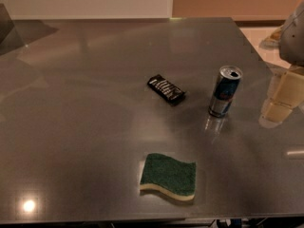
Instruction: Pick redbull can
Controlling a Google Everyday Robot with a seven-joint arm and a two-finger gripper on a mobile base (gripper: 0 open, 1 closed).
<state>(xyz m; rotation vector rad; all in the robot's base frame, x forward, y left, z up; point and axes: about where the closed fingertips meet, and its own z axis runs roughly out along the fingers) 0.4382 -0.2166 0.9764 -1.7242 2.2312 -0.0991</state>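
Observation:
The redbull can (225, 91) stands upright on the grey table (95, 103), right of centre. It is slim, blue and silver, with a silver top and an open pull-tab hole. My gripper (281, 99) comes in from the right edge of the camera view, a cream-coloured part below a grey arm body (295, 32). It is a short way to the right of the can and apart from it, well above the table. It holds nothing that I can see.
A flat black snack wrapper (166, 89) lies left of the can. A green and yellow sponge (168, 175) lies near the table's front edge. The table's right edge (256, 46) runs close behind the can, with light floor beyond.

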